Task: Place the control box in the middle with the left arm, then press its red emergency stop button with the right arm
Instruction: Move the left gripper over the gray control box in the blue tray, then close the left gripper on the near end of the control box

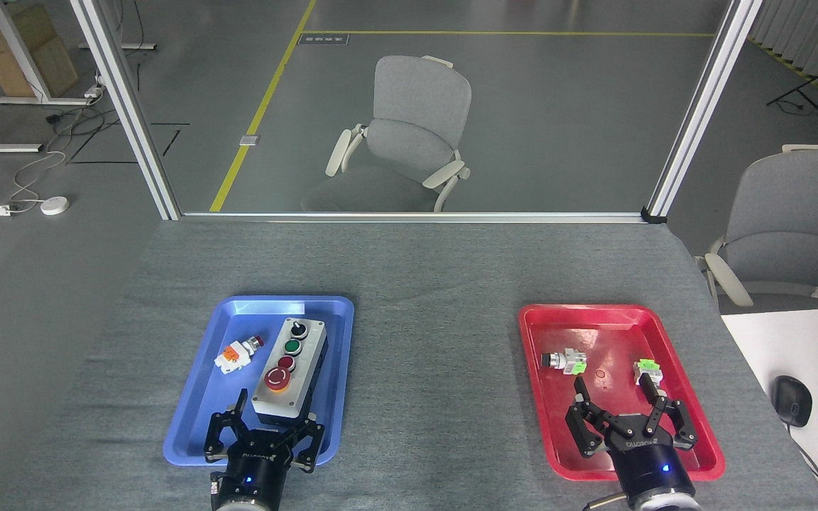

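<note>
The control box lies in the blue tray, its light grey face up and its long side running front to back. From far to near it carries a black knob, a green button, a small red button and the big red emergency stop button. My left gripper is open just in front of the box's near end, one finger on each side of the near end. Over the front of the red tray my right gripper stands open and holds nothing. The grey cloth of the middle lies between the two trays.
A loose orange-white switch with a red cap lies in the blue tray left of the box. Two small green-white switch parts lie in the red tray. A white desk with a mouse borders the right edge.
</note>
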